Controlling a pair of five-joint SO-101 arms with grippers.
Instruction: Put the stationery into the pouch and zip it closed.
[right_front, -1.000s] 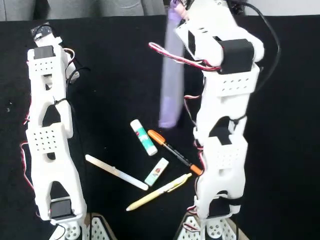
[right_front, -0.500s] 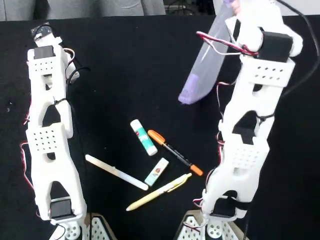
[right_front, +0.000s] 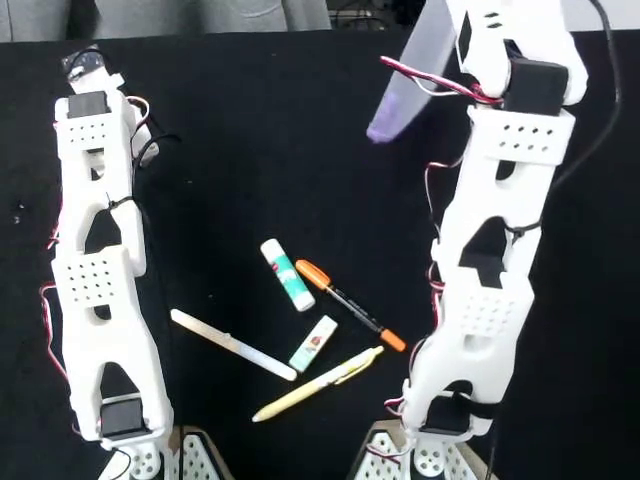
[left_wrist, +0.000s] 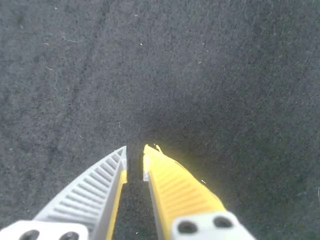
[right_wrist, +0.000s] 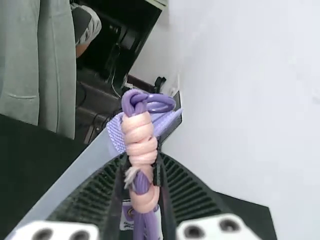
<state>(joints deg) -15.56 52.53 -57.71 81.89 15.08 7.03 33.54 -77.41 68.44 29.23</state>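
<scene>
A translucent purple pouch (right_front: 408, 82) hangs in the air at the far right, above the black table. My right gripper (right_wrist: 140, 172) is shut on its pink and purple cord (right_wrist: 137, 135), and the pouch body (right_wrist: 75, 175) trails below. On the cloth near the front middle lie a glue stick (right_front: 287, 274), an orange-capped pen (right_front: 350, 304), a small green and white eraser (right_front: 313, 343), a yellow pen (right_front: 317, 383) and a white pen (right_front: 232, 344). My left gripper (left_wrist: 135, 150) is shut with nothing in it, low over bare cloth at the far left (right_front: 85, 62).
The black cloth (right_front: 250, 150) covers the whole table. The left arm (right_front: 95, 270) stretches along the left side, the right arm (right_front: 490, 270) along the right. Grey fabric and a white wall lie beyond the table's far edge.
The right arm has swung the pouch from above the table's middle to the far right and lifted it higher. The left arm and the stationery have not moved.
</scene>
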